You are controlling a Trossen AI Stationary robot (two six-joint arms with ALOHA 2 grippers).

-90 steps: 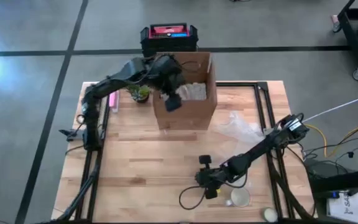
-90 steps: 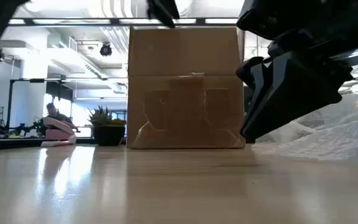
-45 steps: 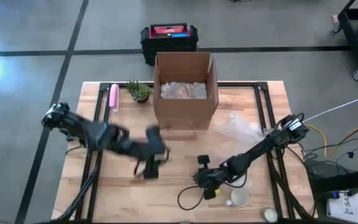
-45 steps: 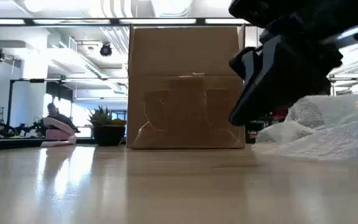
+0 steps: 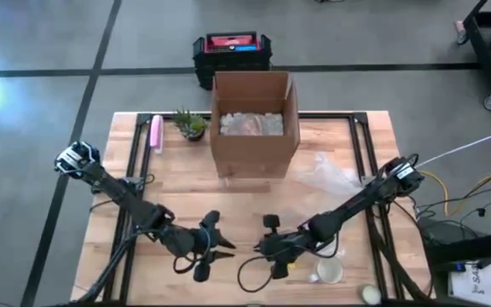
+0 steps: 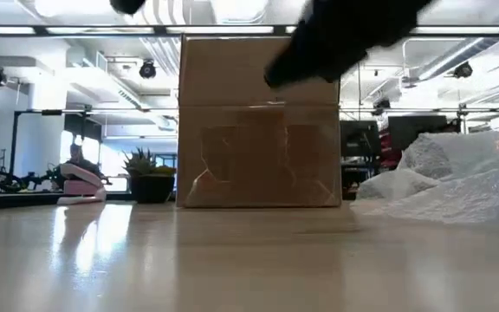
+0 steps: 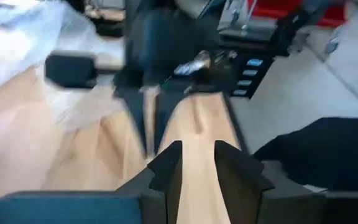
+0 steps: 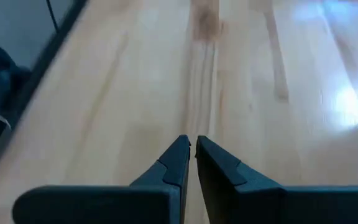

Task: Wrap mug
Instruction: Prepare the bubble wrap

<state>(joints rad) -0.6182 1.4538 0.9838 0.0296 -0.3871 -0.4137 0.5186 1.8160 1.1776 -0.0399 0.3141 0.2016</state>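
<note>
Surroundings: a pink oblong object (image 5: 154,134) and a small green potted plant (image 5: 191,124) sit at the far left of the light wooden table (image 5: 169,200); a crumpled sheet of clear bubble wrap (image 5: 329,176) lies right of the box, and a black-and-red case (image 5: 232,51) stands on the floor behind the table.
In the way: nothing lies between the two grippers — only bare wood.
Container: the open brown cardboard box (image 5: 255,124) stands at the table's far middle, with pale crumpled wrapping inside.
Mug: the pale cream mug (image 5: 329,271) stands near the table's front edge, right of centre, just beside the right arm.
Left gripper (image 5: 222,248): low over the front middle of the table, pointing toward the right one; its fingers (image 7: 166,163) stand slightly apart, holding nothing.
Right gripper (image 5: 261,248): near the left one, left of the mug and apart from it — fingers (image 8: 179,154) almost pressed together, empty.
</note>
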